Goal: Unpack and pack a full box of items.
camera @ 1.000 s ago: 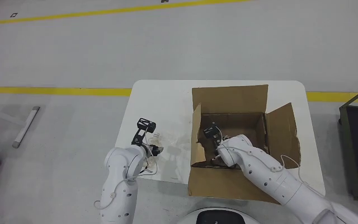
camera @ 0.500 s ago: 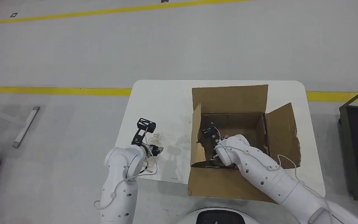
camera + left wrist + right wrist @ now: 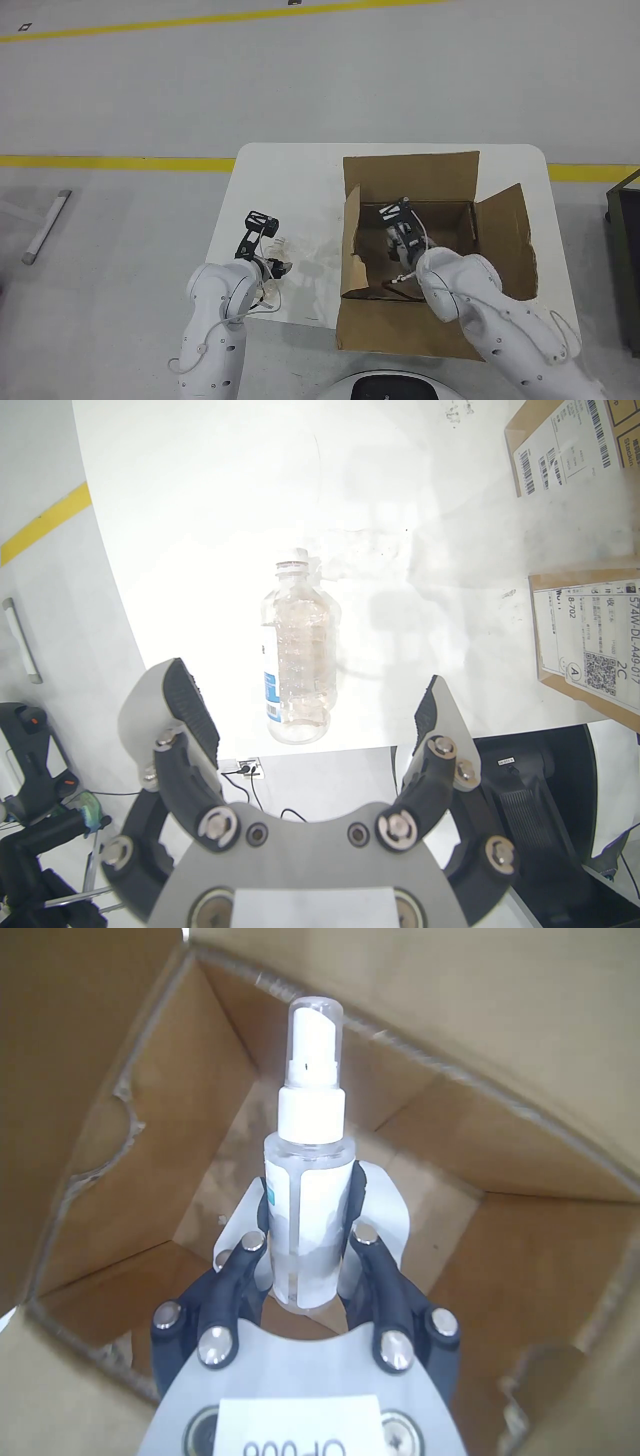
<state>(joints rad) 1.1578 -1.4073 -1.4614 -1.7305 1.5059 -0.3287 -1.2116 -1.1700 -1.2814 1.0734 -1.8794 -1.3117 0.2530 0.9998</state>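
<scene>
- Right gripper [image 3: 309,1195]: closed tight on the lower body of a small clear spray bottle with a white pump head and clear cap [image 3: 311,1148]. It is holding the bottle inside the open brown cardboard box [image 3: 500,1238], clear of the floor.
- Hazard: the grip sits low on a smooth, labelled cylinder. A tilt could let the bottle pivot or slip and fall back into the box.
- Hazard: the tall cap leads. On the way out it may catch a wall or flap, popping the cap off or dragging the box.
- Left gripper [image 3: 305,692]: spread wide and holding nothing, above a clear ribbed plastic bottle [image 3: 297,660] that lies on its side on the white table [image 3: 200,500], near the edge.
- Hazard: this round bottle could roll off the edge if something nudges it or is set down too close.
</scene>
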